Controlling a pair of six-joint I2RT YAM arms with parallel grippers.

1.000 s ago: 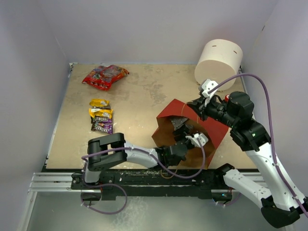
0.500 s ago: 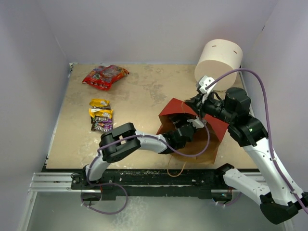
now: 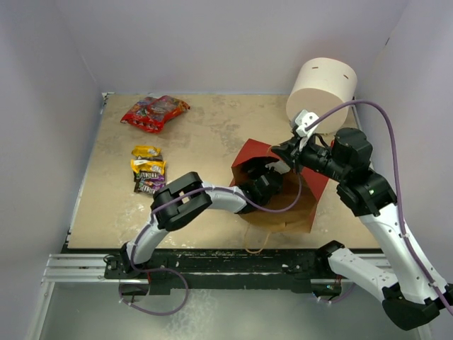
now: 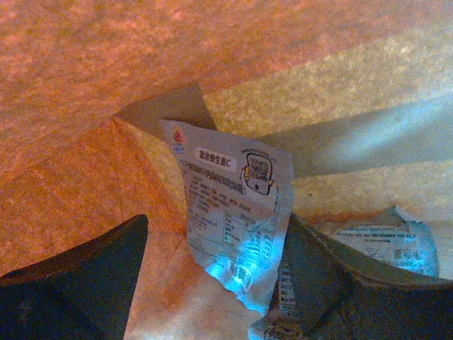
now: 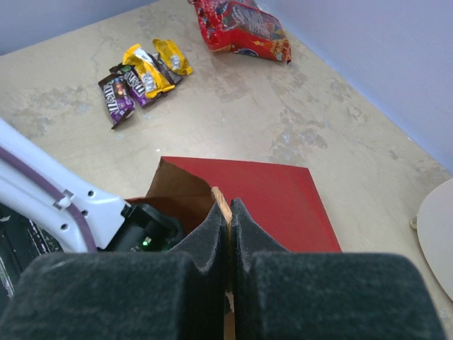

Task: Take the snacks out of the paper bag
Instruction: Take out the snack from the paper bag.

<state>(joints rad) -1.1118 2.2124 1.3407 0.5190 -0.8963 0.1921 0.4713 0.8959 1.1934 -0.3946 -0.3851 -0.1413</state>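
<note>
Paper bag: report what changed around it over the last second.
The left pincer pushed from the mouth deeper into the paper bag and is open, with a silver packet between its fingers. The bag shifted slightly away from the near edge. The right pincer stayed shut on the bag's handle. The loose packets, red snack bag and white cylinder did not move.

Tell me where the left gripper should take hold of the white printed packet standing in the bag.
Grip the white printed packet at its crinkled near end, coming straight in from the paper bag's mouth. That end lies between the left gripper's open fingers, with the second packet off to the right, and the thin wrapper would likely bunch easily.
</note>
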